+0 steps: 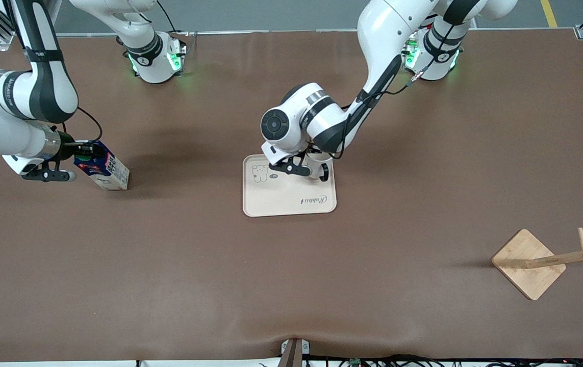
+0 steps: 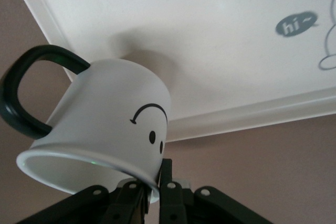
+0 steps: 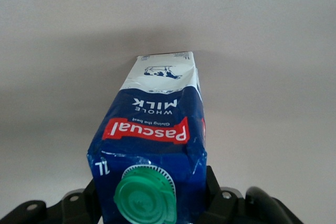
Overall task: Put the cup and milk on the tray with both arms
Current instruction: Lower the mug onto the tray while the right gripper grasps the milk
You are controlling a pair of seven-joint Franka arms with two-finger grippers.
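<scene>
Front view: left claw (image 1: pixel 305 164) pinched cup (image 1: pixel 319 165) over tray (image 1: pixel 288 198); right claw (image 1: pixel 83 151) closing around milk (image 1: pixel 104 168), well apart from tray.

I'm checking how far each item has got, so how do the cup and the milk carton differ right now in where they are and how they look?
The cup is over the tray, pinched at its rim by the left gripper; the milk carton stands on the bare table toward the right arm's end, away from the tray. The cup is white, round, with a black handle and smiley face; the carton is dark blue, boxy, with a green cap. The right gripper sits around the carton's top. Each has one gripper at it.
</scene>
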